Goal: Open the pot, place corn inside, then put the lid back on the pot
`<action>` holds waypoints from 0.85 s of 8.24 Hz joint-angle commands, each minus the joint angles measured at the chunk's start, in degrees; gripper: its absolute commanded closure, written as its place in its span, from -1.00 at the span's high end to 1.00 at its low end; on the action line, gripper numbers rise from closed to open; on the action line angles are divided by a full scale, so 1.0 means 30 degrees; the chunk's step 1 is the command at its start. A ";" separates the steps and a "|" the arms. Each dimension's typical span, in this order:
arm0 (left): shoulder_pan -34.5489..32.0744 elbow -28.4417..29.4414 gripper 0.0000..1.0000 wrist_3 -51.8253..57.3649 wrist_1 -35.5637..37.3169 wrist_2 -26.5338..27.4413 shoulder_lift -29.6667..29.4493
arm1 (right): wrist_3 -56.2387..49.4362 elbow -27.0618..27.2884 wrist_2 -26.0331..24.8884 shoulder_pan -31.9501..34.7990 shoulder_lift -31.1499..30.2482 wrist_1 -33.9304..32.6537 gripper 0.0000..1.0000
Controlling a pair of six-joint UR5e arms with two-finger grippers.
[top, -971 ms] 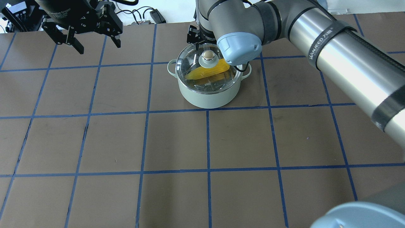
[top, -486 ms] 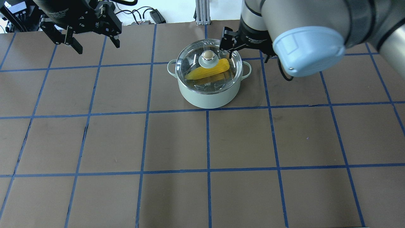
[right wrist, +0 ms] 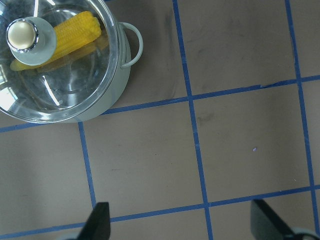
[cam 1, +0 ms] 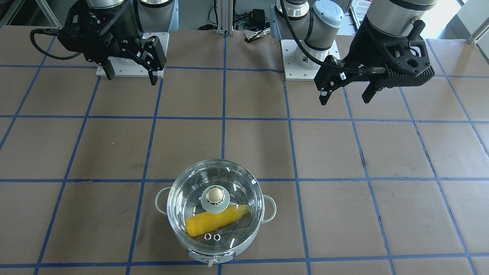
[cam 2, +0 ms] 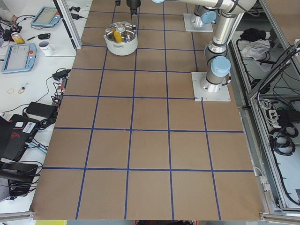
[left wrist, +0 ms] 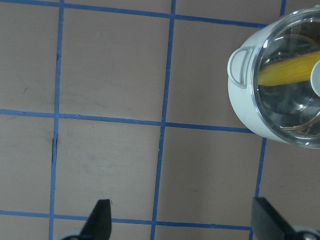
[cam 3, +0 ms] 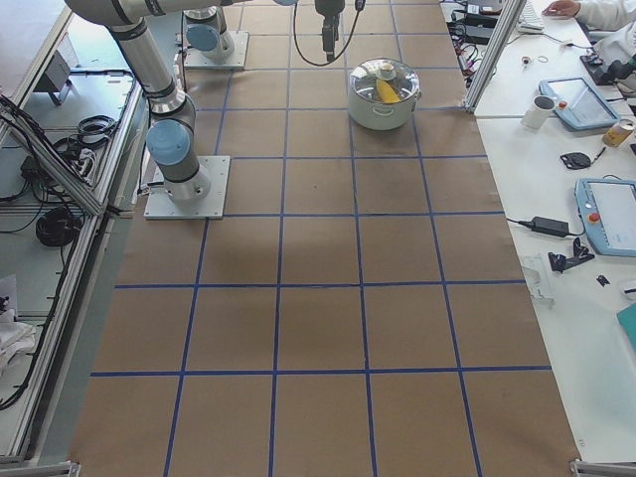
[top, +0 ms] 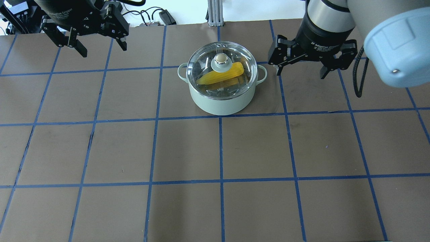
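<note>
The pale mint-green pot (top: 220, 102) stands at the table's far middle. The clear glass lid (top: 201, 64) with its beige knob sits on it. The yellow corn (top: 223, 75) lies inside, seen through the glass. In the front-facing view the pot (cam 1: 160, 200), lid (cam 1: 191, 194) and corn (cam 1: 216, 221) show near the bottom edge. My right gripper (top: 301, 74) is open and empty, hanging right of the pot, apart from it. My left gripper (top: 102, 47) is open and empty, far to the pot's left. The right wrist view shows the lid (right wrist: 65, 85) and corn (right wrist: 75, 32) at top left.
Brown table paper with a blue tape grid. Cables and a metal post (top: 213, 13) sit beyond the far edge. The two arm bases (cam 1: 309, 57) stand on the robot's side. Side desks hold tablets and a mug (cam 2: 45, 47).
My right gripper has moved from over the lid's knob to the right of the pot, open and empty. The lid stays on the pot. The left arm has barely moved.
</note>
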 commanded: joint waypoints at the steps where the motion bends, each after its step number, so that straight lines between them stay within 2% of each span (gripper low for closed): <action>1: 0.0000 -0.0004 1.00 -0.0008 -0.0029 0.0000 0.0018 | -0.0179 0.0016 0.0125 -0.0051 -0.0137 0.0159 1.00; 7: 0.0000 -0.0004 1.00 -0.0213 -0.0117 0.0000 0.0340 | -0.0590 -0.0072 0.0125 -0.0139 -0.0107 0.0100 1.00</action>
